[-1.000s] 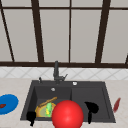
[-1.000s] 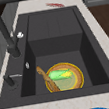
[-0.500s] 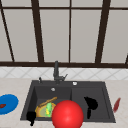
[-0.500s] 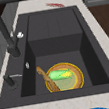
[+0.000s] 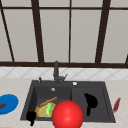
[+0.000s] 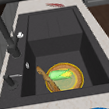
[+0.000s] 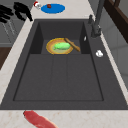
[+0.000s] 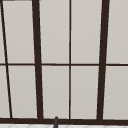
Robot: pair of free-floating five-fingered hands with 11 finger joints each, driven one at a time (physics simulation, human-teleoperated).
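No change is seen since a second ago. The left hand (image 5: 31,117) is held just beside the plate (image 5: 41,111) with corn (image 5: 49,108); its fingers cannot be told. The right hand (image 5: 91,102) is relaxed, fingers apart.

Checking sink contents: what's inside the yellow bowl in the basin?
In the yellow bowl lies a green vegetable with a yellow end, likely corn. A wooden utensil leans across its rim. The bowl floor beneath both is hidden.

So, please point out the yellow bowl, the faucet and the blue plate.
yellow bowl (image 6: 78,77): left side view, on its right rim.
faucet (image 5: 56,70): front view, on its upright neck.
blue plate (image 7: 56,8): right side view, on its bare right part.
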